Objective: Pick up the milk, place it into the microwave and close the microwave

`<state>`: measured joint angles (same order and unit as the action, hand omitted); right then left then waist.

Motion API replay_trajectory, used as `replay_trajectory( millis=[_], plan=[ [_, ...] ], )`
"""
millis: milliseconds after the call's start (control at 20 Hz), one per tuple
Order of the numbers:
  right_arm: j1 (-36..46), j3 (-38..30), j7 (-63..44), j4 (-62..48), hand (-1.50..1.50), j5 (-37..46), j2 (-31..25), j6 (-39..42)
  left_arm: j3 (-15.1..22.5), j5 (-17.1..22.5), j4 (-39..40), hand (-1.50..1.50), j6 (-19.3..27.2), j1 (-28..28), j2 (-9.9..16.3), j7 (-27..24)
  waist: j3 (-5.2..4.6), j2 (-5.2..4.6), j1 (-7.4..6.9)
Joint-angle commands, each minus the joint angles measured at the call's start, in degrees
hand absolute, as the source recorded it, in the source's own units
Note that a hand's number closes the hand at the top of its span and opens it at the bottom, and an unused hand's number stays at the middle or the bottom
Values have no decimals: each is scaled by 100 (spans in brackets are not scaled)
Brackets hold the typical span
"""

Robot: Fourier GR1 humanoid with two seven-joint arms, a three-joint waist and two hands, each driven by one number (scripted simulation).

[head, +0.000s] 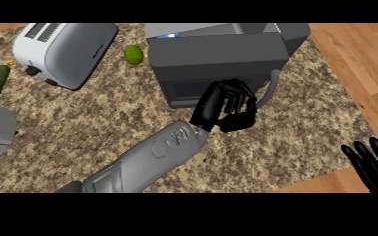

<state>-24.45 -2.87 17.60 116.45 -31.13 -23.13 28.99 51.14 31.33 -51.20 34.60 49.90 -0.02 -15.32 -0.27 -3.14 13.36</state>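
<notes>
The left hand (225, 105) is pressing curled fingers against the microwave (218, 62) door; the right hand (364, 161), fingers spread, is resting right of the microwave.

A speckled beige-and-brown granite counter (88, 125) fills most of the view. Warm wooden flooring (347, 60) runs along the three o'clock side and shows again near five o'clock and at the eleven o'clock corner. A silver toaster (66, 50) sits at ten o'clock, a green lime (133, 55) just beside it toward twelve. Light is even and soft.
</notes>
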Motion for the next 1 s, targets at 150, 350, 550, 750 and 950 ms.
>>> replay_trajectory(
  millis=[150,350,550,750,950],
  plan=[
    [78,-92,-223,161,-150,-209,-140,-63,-418,617,513,150,-11,583,2,-242,7,-55,150],
    [196,-202,-313,200,-150,-325,-171,-191,-552,914,791,150,-191,619,2,-480,5,-109,127],
    [134,-179,-402,353,-150,-455,-224,-157,-612,1194,862,150,-296,710,2,-523,5,-109,272],
    [199,-220,-457,375,-150,-621,-235,-202,-756,1466,954,150,-307,617,2,-660,5,-132,193],
    [245,-286,-464,368,-150,-721,-301,-153,-777,1658,1031,150,-178,555,2,-787,15,-164,234]
  ],
)
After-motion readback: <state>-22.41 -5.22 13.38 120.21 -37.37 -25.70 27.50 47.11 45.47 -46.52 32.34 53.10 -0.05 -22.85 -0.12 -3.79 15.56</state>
